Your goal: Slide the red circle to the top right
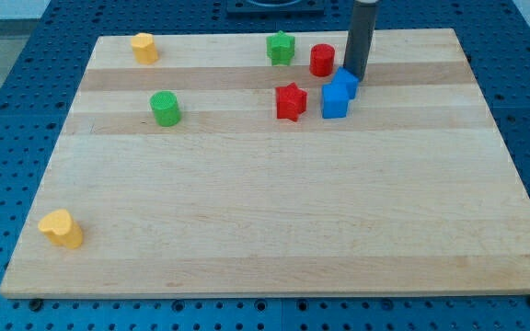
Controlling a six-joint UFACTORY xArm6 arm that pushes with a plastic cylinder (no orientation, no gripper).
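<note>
Item one, nearest and far out at the left corner of the wooden board [274, 239]: a yellow heart-shaped block [61, 228], well apart from everything else. Item two, farther in on the left: a green cylinder [165, 108]. Item three, right of centre at about the same depth: a red star [290, 101], with a blue cube [335, 101] just beside it on the right. Item four, touching that cube's far right side: a second blue block [345, 83], shape not clear to me. Item five: my tip [352, 78], the plain end of a dark rod with nothing to open or close and nothing held, stood at the far side of that second blue block, touching or nearly touching it. Item six, the task's piece: the red circle [322, 60], just left of my rod and slightly farther back, apart from it by a small gap. Item seven, left of the circle: a green star [282, 48]. Item eight, at the far left: a yellow block [144, 47]. Handling note, as judgement: I stood on the wrong side of the circle for a rightward push. I would have needed to circle round to its left, near side without nudging the green star, then push steadily through its centre toward the far right corner, keeping the path beyond the blue blocks.
</note>
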